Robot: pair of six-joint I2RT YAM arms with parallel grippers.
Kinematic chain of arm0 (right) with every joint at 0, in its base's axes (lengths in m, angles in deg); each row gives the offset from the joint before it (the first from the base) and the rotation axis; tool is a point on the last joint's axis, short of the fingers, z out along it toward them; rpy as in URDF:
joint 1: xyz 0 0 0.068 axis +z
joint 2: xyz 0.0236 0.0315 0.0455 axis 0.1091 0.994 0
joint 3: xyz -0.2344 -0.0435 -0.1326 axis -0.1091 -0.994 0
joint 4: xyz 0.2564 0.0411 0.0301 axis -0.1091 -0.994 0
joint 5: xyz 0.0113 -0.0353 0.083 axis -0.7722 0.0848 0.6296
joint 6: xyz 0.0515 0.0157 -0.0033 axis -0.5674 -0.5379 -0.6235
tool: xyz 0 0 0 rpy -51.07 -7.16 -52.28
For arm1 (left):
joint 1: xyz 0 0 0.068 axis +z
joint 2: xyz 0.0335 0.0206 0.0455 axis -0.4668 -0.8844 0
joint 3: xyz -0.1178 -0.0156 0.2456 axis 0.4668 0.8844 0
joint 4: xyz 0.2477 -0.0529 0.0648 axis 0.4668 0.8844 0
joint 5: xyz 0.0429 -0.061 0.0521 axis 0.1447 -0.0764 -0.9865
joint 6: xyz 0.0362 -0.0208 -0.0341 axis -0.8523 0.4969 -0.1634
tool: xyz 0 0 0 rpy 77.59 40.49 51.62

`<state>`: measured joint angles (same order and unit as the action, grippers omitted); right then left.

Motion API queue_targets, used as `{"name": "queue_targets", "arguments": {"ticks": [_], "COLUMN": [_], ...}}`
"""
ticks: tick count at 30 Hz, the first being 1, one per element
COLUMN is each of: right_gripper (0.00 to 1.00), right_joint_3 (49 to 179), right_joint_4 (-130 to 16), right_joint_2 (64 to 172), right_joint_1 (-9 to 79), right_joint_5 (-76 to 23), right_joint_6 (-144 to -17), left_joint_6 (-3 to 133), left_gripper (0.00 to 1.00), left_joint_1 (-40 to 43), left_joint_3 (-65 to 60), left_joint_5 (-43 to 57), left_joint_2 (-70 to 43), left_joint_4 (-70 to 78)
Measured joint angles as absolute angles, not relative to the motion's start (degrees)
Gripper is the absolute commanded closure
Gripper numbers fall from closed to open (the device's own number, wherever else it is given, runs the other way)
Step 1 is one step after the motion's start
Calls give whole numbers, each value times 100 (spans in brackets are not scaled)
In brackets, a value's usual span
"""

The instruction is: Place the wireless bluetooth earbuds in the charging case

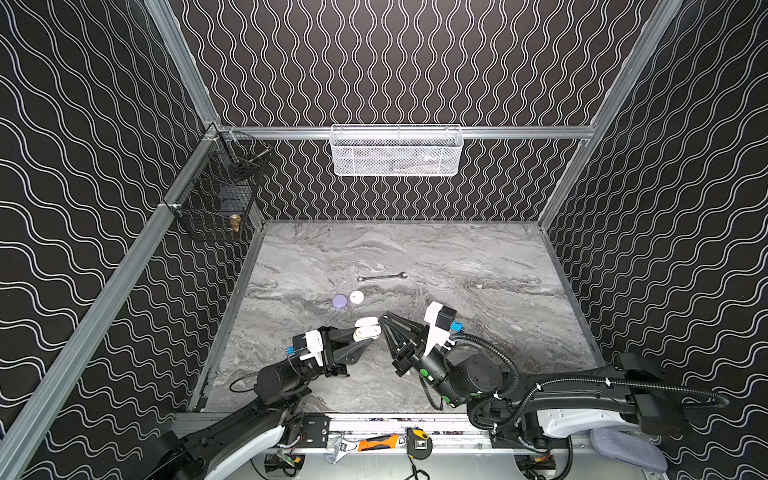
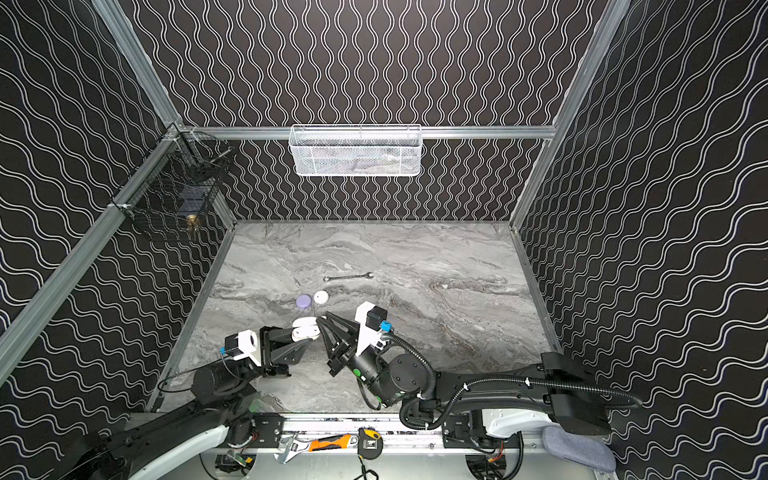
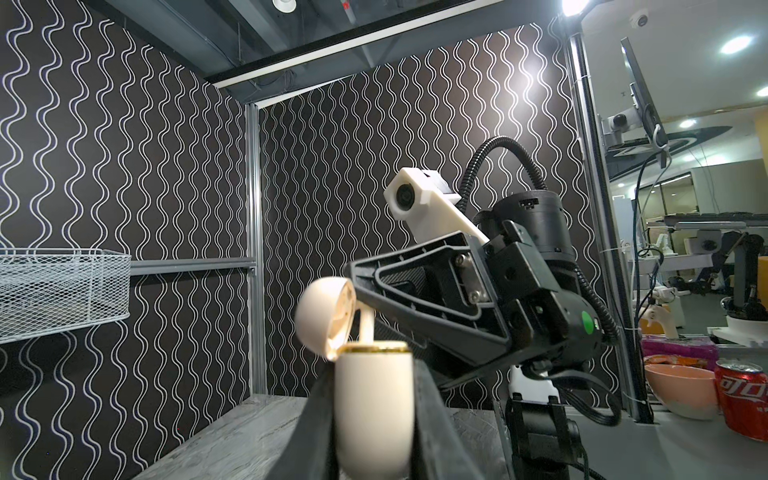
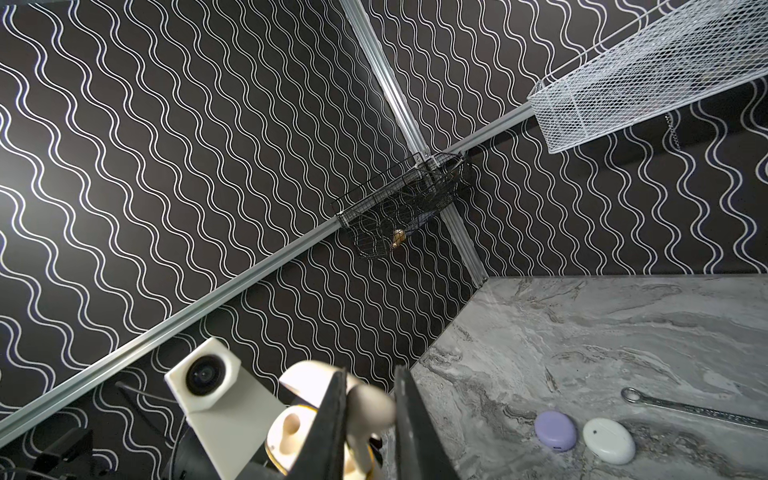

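Observation:
My left gripper (image 3: 374, 436) is shut on the cream charging case (image 3: 374, 407), held upright above the table with its lid (image 3: 322, 322) hinged open. In both top views the case (image 1: 368, 328) (image 2: 305, 328) sits between the two grippers near the table's front middle. My right gripper (image 4: 370, 415) is shut on a cream earbud (image 4: 372, 405). Its stem (image 3: 367, 328) points down into the case's open mouth, and its tip is hidden there. The right gripper's tips (image 1: 382, 319) meet the case from the right.
A closed lavender case (image 1: 340, 301) and a closed white case (image 1: 356, 296) lie just behind the grippers. A steel wrench (image 1: 381, 276) lies further back. A white mesh basket (image 1: 397, 149) hangs on the back wall, a black wire basket (image 1: 216, 195) at the left corner.

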<state>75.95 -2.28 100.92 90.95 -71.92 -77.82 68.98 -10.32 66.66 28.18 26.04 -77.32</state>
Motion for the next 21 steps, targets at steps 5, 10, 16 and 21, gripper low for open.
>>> {"name": "queue_targets", "arguments": {"ticks": [5,10,16,21], "right_gripper": [99,100,100,100], "right_joint_3": [7667,7715,7713,7632], "right_joint_4": [-202,-158,-140,-169], "right_joint_2": [10155,10218,10210,10197], "right_joint_1": [9121,9139,9169,9241], "right_joint_5": [-7225,-7290,-7277,-6999], "right_joint_6": [-7780,-7778,-7725,-7686], "left_joint_6": [6896,6896,6865,6776], "left_gripper": [100,100,100,100], "left_joint_1": [-1032,-1032,-1032,-1032], "left_joint_3": [6666,6671,6673,6699], "left_joint_5": [2787,2755,2687,2435], "left_joint_2": [2614,2619,2687,2748], "left_joint_4": [-7747,-7771,-7706,-7452]}}
